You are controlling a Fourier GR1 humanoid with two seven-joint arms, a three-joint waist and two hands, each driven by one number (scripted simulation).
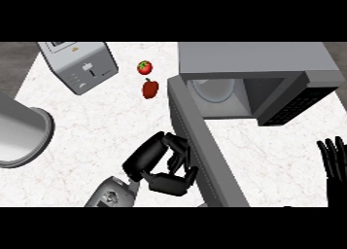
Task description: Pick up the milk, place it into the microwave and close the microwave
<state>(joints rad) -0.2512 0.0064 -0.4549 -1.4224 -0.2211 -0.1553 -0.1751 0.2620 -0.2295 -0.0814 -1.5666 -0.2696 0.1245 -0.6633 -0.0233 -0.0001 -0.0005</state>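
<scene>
Left hand (162, 163): enters from the lower edge on a grey forearm, at the centre bottom of the view. Its fingers and thumb are curled inward. Bare counter (82, 146) shows through the gap between thumb and fingers, and no object can be seen inside the curl. The fingertips lie just beside the left face of the door (204, 146); whether they touch it cannot be told.

Right hand (339, 160): at the right edge of the view, fingers straight and pointing up, holding nothing, well apart from the door.

Microwave (255, 58): stands at the upper right of the counter. It is open. The door runs as a long grey slab from the cavity's left corner down toward the lower edge of the view, between the two hands. A round pale plate (215, 90) lies on the cavity floor.

Milk: not identifiable in this view. It does not show in the left hand, on the open counter or in the visible part of the cavity, so its position relative to either hand cannot be told.

Other items: a toaster (79, 65) at the upper left; a tomato (144, 67) and a red pepper (150, 88) between the toaster and the microwave, the pepper nearer the hand; a large grey cylinder (14, 126) at the left edge.
</scene>
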